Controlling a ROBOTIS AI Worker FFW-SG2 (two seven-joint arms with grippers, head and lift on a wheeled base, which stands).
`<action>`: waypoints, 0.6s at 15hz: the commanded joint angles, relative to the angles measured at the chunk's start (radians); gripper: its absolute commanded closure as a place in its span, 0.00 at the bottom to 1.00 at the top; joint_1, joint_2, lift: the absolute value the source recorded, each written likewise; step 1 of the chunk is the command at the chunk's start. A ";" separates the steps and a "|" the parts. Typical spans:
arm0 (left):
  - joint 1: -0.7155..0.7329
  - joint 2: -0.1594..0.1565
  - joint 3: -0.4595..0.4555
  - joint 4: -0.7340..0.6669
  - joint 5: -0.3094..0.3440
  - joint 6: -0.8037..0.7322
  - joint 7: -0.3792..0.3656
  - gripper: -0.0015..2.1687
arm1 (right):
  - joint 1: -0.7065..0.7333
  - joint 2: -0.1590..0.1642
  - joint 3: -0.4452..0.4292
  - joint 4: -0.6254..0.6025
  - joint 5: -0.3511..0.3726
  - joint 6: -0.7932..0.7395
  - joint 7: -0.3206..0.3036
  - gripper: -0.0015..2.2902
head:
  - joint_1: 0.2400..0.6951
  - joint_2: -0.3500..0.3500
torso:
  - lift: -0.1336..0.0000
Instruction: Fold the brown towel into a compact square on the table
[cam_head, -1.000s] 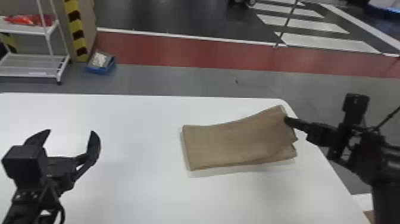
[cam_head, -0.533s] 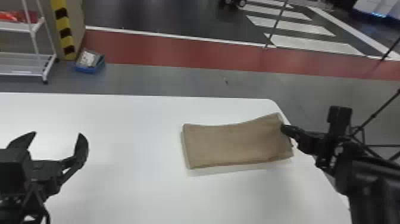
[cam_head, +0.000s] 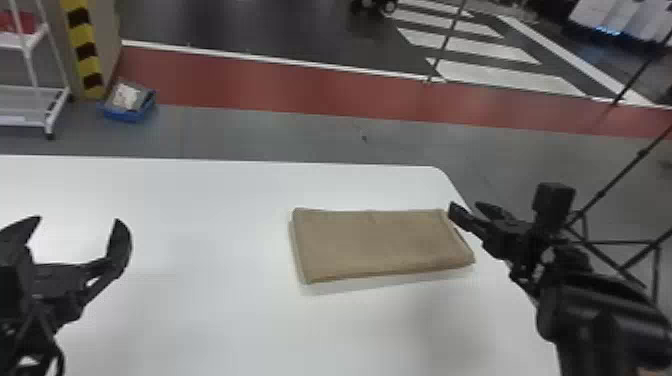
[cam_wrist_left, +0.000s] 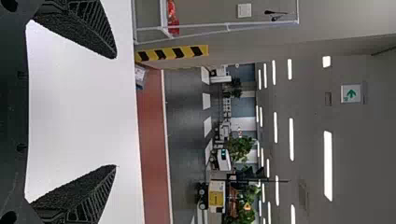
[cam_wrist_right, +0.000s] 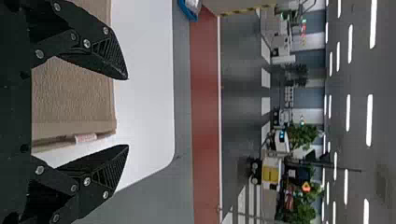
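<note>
The brown towel (cam_head: 380, 244) lies flat on the white table as a folded rectangle, its long side running left to right. At its right end my right gripper (cam_head: 467, 212) stands open, with the fingertips close to the towel's far right corner. In the right wrist view the towel (cam_wrist_right: 74, 93) with a small label at its edge lies beyond my right gripper (cam_wrist_right: 128, 112), whose fingers are apart. My left gripper (cam_head: 80, 230) is parked open over the table's left part, well away from the towel; in the left wrist view my left gripper (cam_wrist_left: 116, 112) holds nothing.
The white table (cam_head: 200, 210) ends in a rounded far right corner just behind the towel. On the floor past it stand a blue bin (cam_head: 129, 107) and a white rack (cam_head: 55, 100). Thin dark poles (cam_head: 615, 180) rise behind the right arm.
The right gripper has come off the towel's right end, which was raised and now lies flat. The head view has shifted, and the left gripper sits farther left in it, still open.
</note>
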 joint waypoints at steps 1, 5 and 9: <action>-0.003 0.000 -0.002 0.000 0.000 -0.006 0.000 0.01 | 0.045 0.013 0.041 -0.042 -0.016 0.042 0.038 0.61 | 1.00 0.06 | 0.17; -0.003 0.000 0.005 -0.004 0.002 -0.006 0.000 0.01 | 0.118 0.070 0.113 -0.124 -0.019 0.150 0.070 0.88 | 1.00 0.17 | 0.17; -0.003 0.000 0.002 -0.003 0.002 -0.006 0.000 0.01 | 0.137 0.103 0.166 -0.136 -0.013 0.153 0.055 0.88 | 1.00 0.26 | 0.18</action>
